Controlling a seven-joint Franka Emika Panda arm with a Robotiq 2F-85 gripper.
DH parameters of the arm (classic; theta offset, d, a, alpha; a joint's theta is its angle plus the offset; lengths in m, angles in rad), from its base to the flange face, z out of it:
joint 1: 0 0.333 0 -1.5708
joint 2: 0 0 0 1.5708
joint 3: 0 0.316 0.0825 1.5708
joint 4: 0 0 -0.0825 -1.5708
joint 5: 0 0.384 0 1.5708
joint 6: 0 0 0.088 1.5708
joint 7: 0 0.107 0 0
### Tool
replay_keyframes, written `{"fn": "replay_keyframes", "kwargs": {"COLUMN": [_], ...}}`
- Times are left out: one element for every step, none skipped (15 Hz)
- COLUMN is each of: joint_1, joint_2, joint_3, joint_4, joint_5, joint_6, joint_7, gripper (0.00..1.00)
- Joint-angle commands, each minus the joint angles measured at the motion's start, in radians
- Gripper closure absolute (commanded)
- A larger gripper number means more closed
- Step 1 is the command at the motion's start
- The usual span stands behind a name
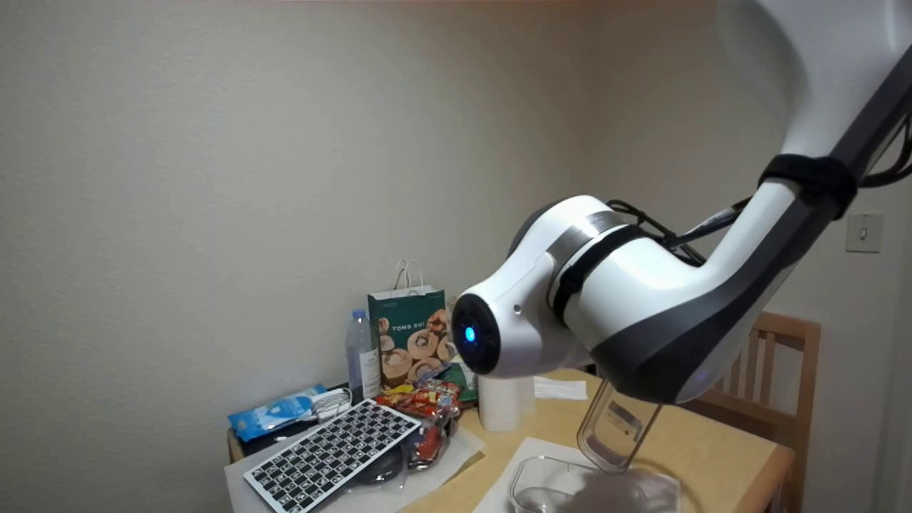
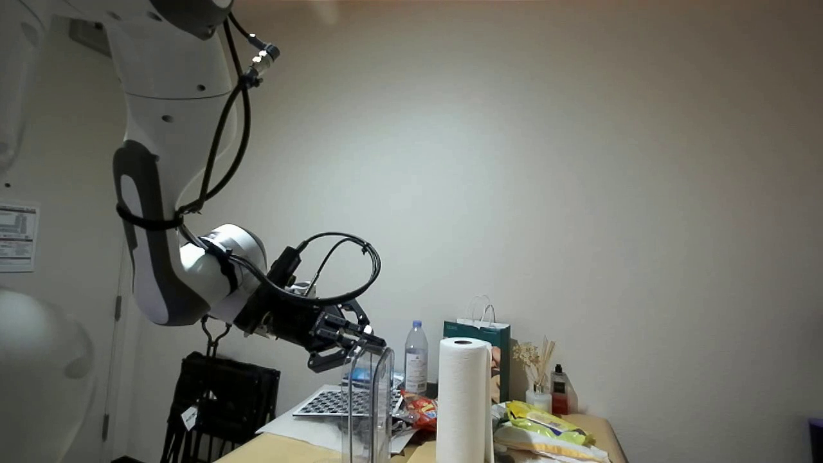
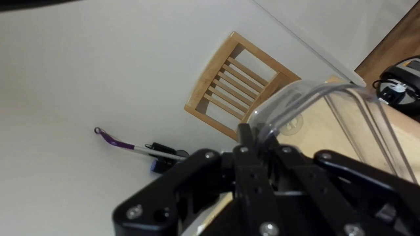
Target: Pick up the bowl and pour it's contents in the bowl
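Note:
My gripper [image 3: 258, 139] is shut on the wall of a clear plastic bowl [image 3: 315, 98], a squarish see-through container. In an exterior view my gripper [image 2: 370, 341] holds this bowl [image 2: 370, 405] turned on its side, hanging below the fingers. In an exterior view the held bowl [image 1: 618, 427] is tilted above a second clear bowl [image 1: 545, 481] on the table; the arm hides the gripper there. The second bowl is cut off by the lower picture edge. I cannot make out contents in the held bowl.
On the wooden table [image 1: 702, 445] stand a paper towel roll [image 2: 464, 399], a water bottle [image 2: 416, 360] and a green paper bag [image 1: 407, 335]. A checkered board [image 1: 335, 456] lies beside red snack packets [image 1: 427, 400]. A wooden chair [image 3: 236, 85] stands at the table.

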Motion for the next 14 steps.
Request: {"fn": "replay_keyframes", "kwargs": {"joint_1": [0.003,0.002,0.0,-0.002,-0.004,-0.007,-0.009,-0.01,-0.013,-0.014,-0.01,-0.007,-0.007,-0.007], "joint_2": [-0.081,-0.087,-0.087,-0.08,-0.069,-0.061,-0.061,-0.056,-0.048,-0.029,-0.016,-0.027,-0.014,-0.005], "joint_3": [0.003,0.003,0.002,0.001,0.0,-0.003,-0.005,-0.007,-0.01,-0.011,-0.01,-0.008,-0.008,-0.008], "joint_4": [-0.032,-0.028,-0.026,-0.026,-0.023,-0.023,-0.035,-0.046,-0.058,-0.066,-0.072,-0.048,-0.055,-0.057], "joint_5": [-0.045,-0.041,-0.029,-0.01,0.011,0.038,0.049,0.049,0.044,0.032,0.029,0.037,0.037,0.036], "joint_6": [-0.121,-0.168,-0.211,-0.249,-0.275,-0.272,-0.226,-0.187,-0.132,-0.09,-0.081,-0.112,-0.097,-0.093], "joint_7": [0.101,0.13,0.168,0.22,0.279,0.338,0.381,0.415,0.436,0.453,0.457,0.418,0.432,0.44], "gripper": [0.98,0.98,0.98,0.98,0.98,0.98,0.98,0.98,0.98,0.98,0.98,0.9,0.9,0.9]}}
